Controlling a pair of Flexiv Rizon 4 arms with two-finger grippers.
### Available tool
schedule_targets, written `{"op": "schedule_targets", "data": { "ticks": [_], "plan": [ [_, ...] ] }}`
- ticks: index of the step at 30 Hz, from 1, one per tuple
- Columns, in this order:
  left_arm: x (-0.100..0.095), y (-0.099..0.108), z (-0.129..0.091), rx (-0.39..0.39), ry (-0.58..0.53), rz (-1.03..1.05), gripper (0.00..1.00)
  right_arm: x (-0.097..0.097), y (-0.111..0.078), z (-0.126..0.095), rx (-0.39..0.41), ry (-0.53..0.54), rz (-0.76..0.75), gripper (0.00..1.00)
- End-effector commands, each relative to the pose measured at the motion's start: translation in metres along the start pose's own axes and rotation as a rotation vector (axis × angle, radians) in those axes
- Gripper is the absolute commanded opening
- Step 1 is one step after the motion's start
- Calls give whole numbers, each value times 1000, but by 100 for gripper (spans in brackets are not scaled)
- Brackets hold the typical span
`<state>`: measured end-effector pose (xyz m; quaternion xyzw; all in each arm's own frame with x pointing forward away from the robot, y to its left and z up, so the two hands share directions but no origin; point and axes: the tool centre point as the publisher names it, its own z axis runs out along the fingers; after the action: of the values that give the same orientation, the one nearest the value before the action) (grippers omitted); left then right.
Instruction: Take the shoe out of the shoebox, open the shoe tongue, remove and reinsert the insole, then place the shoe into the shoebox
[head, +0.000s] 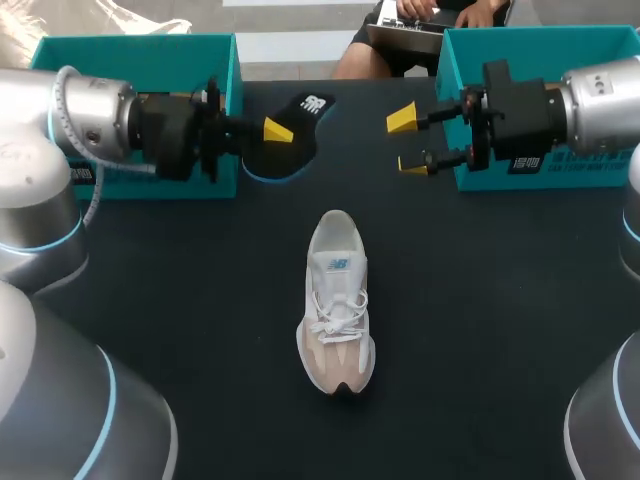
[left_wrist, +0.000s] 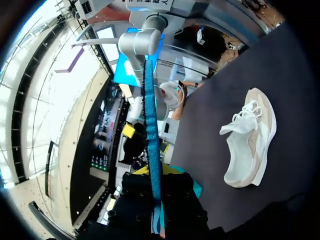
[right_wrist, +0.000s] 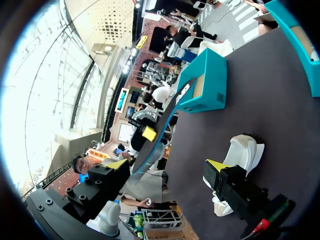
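- The left shoebox (head: 130, 42), teal, sits just behind your left pincer (head: 275, 134), alongside its wrist.
- Your left pincer is clamped on the insole (head: 300, 135), a black piece with a teal edge. In the left wrist view the insole (left_wrist: 151, 150) runs edge-on straight out from between the fingers.
- The shoe (head: 337, 300) stands on its sole on the dark table (head: 150, 300), touched by neither pincer. It lies between the two and closer to you than both, toe pointing your way, laces tied.
- Your right pincer (head: 407, 142) is spread wide with nothing between its fingers. The insole's far end is near it, on its inner side.
- The right shoebox (head: 540, 35), also teal, sits just behind that pincer's wrist.
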<state>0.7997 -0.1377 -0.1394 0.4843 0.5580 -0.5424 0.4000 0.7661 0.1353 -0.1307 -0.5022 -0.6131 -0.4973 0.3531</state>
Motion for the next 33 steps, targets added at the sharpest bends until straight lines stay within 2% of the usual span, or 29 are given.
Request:
{"op": "schedule_targets", "data": {
  "ticks": [1, 24, 33],
  "plan": [
    [4, -6, 0, -175, -31, 436, 0, 0, 0, 2, -2, 0, 0, 100],
    [8, 2, 4, -224, -64, 338, 0, 0, 0, 2, -2, 0, 0, 100],
    [6, 13, 23, -240, -133, 350, 0, -9, 8, 48, 48, 109, -7, 100]
  ]
}}
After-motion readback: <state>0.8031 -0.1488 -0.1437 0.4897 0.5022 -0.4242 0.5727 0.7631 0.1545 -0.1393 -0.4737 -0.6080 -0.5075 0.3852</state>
